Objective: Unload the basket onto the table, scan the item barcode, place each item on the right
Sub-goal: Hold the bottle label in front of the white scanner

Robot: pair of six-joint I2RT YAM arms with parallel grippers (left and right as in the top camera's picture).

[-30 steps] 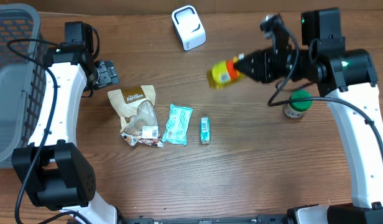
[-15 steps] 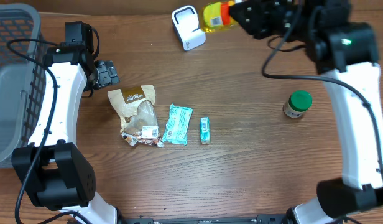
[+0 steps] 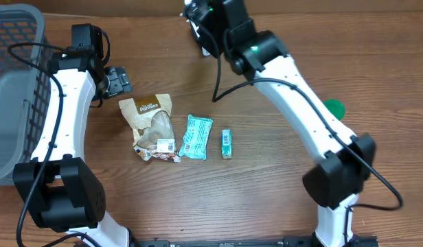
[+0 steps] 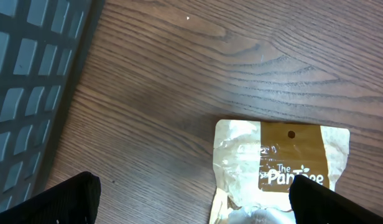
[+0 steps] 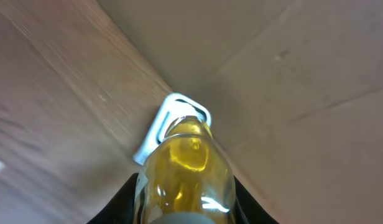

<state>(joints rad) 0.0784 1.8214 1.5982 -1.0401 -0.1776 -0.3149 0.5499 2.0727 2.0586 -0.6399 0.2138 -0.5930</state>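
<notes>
The table [image 3: 266,185] is brown wood with a strong grain, dark streaks running along its length. Its far edge meets a pale beige surface with faint seams, seen behind the bottle from the right wrist; whether that is wall or floor I cannot tell.

A grey plastic basket [image 3: 12,82] with a lattice wall sits at the left end of the table. Near the middle lie three flat items in a loose row: a brown and clear snack pouch [image 3: 150,123], just beside it a teal packet [image 3: 196,137], and a little apart a small teal box [image 3: 226,144]. Off to the right, a green-lidded jar [image 3: 334,107] peeks out from under the right arm.

The right arm reaches across to the far edge of the table. Its right pincer [image 5: 182,208] is clenched around a yellow bottle [image 5: 185,155], black fingers on either side of the body. The bottle is held up off the wood, its end pointed at the white scanner [image 5: 155,129] that stands by the far edge. Whether bottle and scanner touch I cannot tell.

The left pincer [image 4: 191,186] hangs spread wide and grasps nothing, low over bare wood between the basket and the top of the snack pouch.
</notes>
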